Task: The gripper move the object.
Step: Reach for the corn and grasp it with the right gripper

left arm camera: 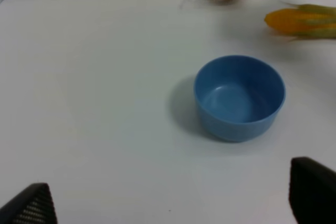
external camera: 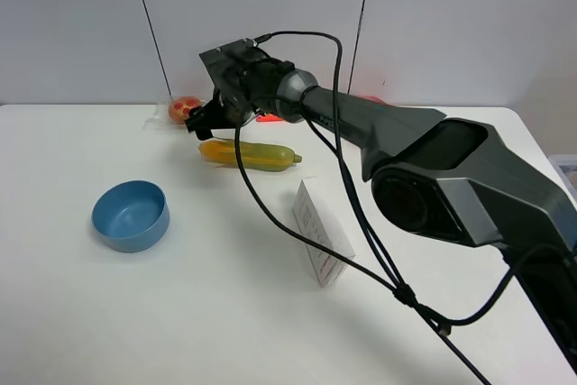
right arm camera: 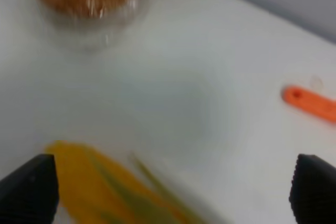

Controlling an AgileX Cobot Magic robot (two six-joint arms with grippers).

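The toy corn cob (external camera: pixel 251 155), yellow at one end with a green husk, lies on the white table behind the white box. It also shows in the left wrist view (left arm camera: pixel 302 21) and, blurred, in the right wrist view (right arm camera: pixel 100 187). My right gripper (external camera: pixel 202 120) hangs just above and behind the corn's yellow end. It is open and empty, with the fingertips (right arm camera: pixel 29 190) wide apart. My left gripper (left arm camera: pixel 170 203) is open and empty over bare table near the blue bowl; it is out of the exterior view.
A blue bowl (external camera: pixel 132 215) stands at the left, also in the left wrist view (left arm camera: pixel 239 98). A white box (external camera: pixel 322 232) stands upright in the middle. A wrapped pastry (external camera: pixel 185 108) and an orange-handled spatula (right arm camera: pixel 310 102) lie at the back. Cables trail from the right arm.
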